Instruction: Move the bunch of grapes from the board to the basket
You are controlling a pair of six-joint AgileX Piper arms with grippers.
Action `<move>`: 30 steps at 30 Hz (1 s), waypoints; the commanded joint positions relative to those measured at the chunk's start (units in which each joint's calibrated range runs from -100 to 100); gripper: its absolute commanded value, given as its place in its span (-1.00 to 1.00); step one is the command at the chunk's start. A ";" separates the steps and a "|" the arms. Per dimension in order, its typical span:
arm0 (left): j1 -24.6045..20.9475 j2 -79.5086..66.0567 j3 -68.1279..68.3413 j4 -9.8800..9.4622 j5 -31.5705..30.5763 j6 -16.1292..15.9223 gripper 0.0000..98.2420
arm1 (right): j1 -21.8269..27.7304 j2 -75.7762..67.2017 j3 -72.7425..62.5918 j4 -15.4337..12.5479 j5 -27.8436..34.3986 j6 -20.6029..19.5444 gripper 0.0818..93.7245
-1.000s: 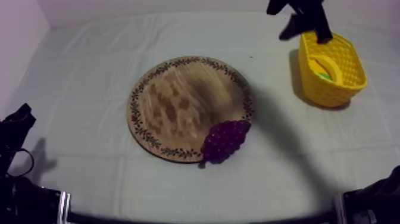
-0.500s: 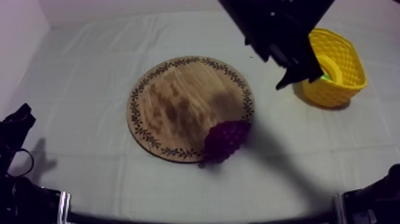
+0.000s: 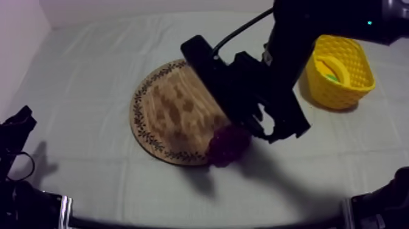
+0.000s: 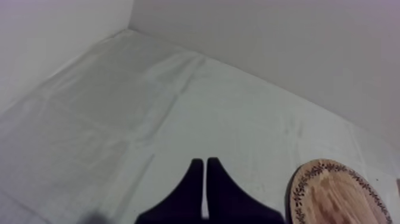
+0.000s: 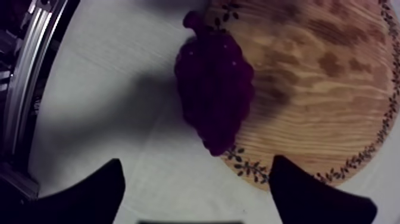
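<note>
The bunch of grapes (image 5: 214, 89) sits right on the rim of the wooden board (image 5: 321, 89), half on the wood and half hanging over onto the cloth. My right wrist view makes that super clear: the stem end and one long side are off the board, the other side lies on the patterned rim.

My right gripper (image 5: 196, 170) hangs well above it and off to its far right, fingers spread wide with nothing between them. The grapes lie past the fingertips, not touching either one.

From the top view you get the bigger picture. The board is around the middle of the table (image 3: 91, 61), and the grapes are at the board's edge nearest the table's front and right sides. My right arm comes in from the upper right and covers the board's right part, but there you still see most of the purple bunch poking out under it. Can't read the finger gap from up there, the wrist view is what gives it.

The yellow basket (image 3: 341, 91) stands toward the table's far right corner, well apart from the grapes. There's something yellow with a bit of green in it, can't tell what.

My left gripper (image 4: 205, 167) is down by the table's front left corner, fingers pressed together into a narrow wedge, holding nothing. Its view catches a piece of the board's rim off to the side.
</note>
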 commanded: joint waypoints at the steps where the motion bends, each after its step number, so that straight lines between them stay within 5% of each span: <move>1: -0.01 0.03 0.04 0.01 0.03 0.00 -1.00 | -0.20 1.34 0.29 -0.24 -0.53 -0.01 0.92; 30: -0.01 0.03 0.04 0.01 0.03 0.00 -1.00 | -2.36 21.64 -8.56 -1.65 -9.60 0.13 0.83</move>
